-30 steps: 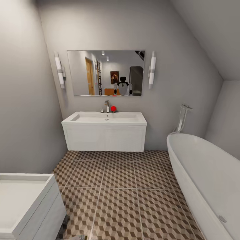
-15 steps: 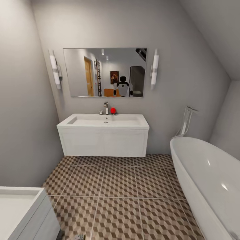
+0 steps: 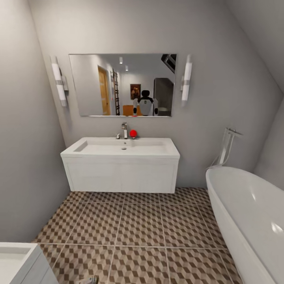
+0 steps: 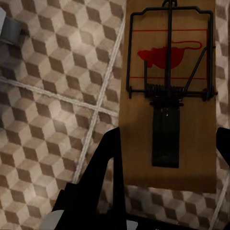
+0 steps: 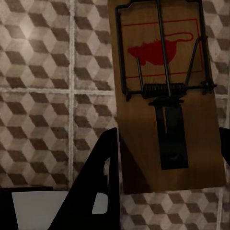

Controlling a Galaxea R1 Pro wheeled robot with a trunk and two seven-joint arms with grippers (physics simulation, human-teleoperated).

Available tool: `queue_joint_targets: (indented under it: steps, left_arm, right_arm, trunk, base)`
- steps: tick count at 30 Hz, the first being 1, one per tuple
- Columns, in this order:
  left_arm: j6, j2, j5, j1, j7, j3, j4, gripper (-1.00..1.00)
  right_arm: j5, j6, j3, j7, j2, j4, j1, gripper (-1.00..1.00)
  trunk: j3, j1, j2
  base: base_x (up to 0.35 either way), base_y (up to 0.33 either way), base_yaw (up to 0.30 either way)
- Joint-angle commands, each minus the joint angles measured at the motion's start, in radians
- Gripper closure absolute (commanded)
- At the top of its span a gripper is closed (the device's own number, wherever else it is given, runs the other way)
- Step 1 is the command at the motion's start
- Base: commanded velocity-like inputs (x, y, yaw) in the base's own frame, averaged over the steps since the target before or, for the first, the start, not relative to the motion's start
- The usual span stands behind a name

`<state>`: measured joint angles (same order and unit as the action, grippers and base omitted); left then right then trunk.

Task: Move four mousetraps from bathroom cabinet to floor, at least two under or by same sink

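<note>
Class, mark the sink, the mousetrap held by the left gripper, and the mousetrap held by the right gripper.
sink [image 3: 120,149]: head view, on the white basin top.
left mousetrap [image 4: 143,139]: left wrist view, on the bare tan board.
right mousetrap [image 5: 143,143]: right wrist view, on the bare tan board.

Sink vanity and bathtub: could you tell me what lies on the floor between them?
In the head view, only bare patterned floor lies between the sink vanity and the bathtub.
</note>
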<state>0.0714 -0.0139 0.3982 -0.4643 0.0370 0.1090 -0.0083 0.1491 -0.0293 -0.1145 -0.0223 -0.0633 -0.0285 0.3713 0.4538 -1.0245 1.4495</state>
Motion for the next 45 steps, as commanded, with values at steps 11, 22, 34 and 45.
queue_joint_targets:
  steps: [11,22,34,45]
  left_arm:
    - [0.002,0.001,0.008,0.000,0.003,0.005,-0.018,1.00]
    - [-0.004,0.001,0.007,0.000,0.003,0.009,-0.025,1.00]
    - [-0.005,-0.001,0.007,0.000,0.003,0.009,-0.025,1.00]
    - [-0.057,-0.004,0.009,0.000,0.002,0.008,-0.026,1.00]
  right_arm:
    - [0.009,0.001,-0.013,0.001,0.020,-0.003,0.001,1.00]
    - [0.009,-0.001,-0.014,0.004,0.041,-0.004,0.001,1.00]
    - [0.010,-0.001,-0.014,0.007,0.043,-0.004,0.001,1.00]
    - [0.010,0.000,-0.013,0.007,0.042,-0.004,0.001,1.00]
  trunk:
    - [0.001,-0.001,0.001]
    - [0.001,-0.001,0.001]
    - [0.001,-0.001,0.001]
    - [0.001,-0.001,0.001]
  base:
    - [0.321,0.000,0.000]
    - [0.321,0.000,0.000]
    - [0.321,0.000,0.000]
    - [0.215,0.000,0.000]
